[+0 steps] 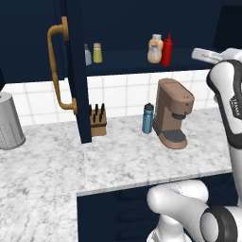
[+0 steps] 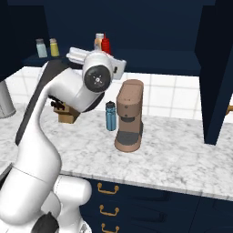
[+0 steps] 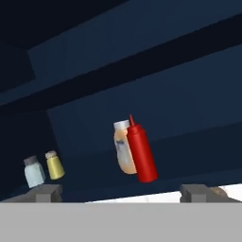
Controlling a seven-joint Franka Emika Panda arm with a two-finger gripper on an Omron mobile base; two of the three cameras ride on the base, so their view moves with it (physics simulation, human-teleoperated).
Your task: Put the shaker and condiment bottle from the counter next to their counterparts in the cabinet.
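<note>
We see the slim red squeeze bottle (image 1: pixel 167 49) touching the plump peach-orange bottle (image 1: pixel 154 48) on the dark navy cabinet's shelf (image 1: pixel 127 65), the yellow-green shaker (image 1: pixel 97 53) beside the grey shaker (image 1: pixel 87 55), above the marbled worktop (image 1: pixel 118 156), our claw (image 3: pixel 122 193) spread apart, empty.

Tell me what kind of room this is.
A rendered kitchen, most likely: a white-grey marbled stone counter carries a brown coffee machine and a wooden knife block, under a dark navy wall cabinet.
</note>
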